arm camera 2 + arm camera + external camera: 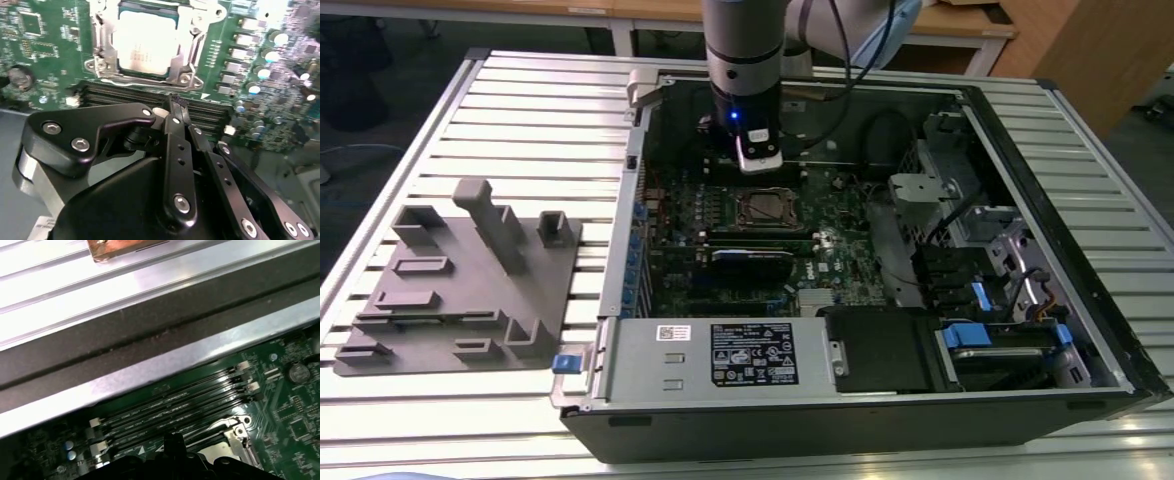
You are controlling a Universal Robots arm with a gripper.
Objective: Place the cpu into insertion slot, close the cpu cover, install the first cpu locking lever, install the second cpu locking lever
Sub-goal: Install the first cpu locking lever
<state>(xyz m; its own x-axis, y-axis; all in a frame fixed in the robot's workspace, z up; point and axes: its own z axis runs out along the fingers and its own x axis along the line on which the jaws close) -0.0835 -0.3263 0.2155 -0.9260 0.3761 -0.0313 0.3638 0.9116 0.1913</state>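
Pincer [176, 102] (shut) beside flat-seated cpu [148, 42]

cpu [146, 42] in socket under cpu cover [102, 47], memory slots [125, 95] beside it

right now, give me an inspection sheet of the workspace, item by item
surface: ribbed metal table carrying an open computer case.
job's things: cpu lies seated in its socket on the green board; cpu cover lies flat around it.
clutter: grey moulded fixture at the exterior view's left; white-labelled grey box inside the case.
hand: fingers together, holding nothing, hovering beside the socket over the memory slots.
cables: dark cables run from the arm; blue-tabbed leads inside the case.
surroundings: wooden desks behind.
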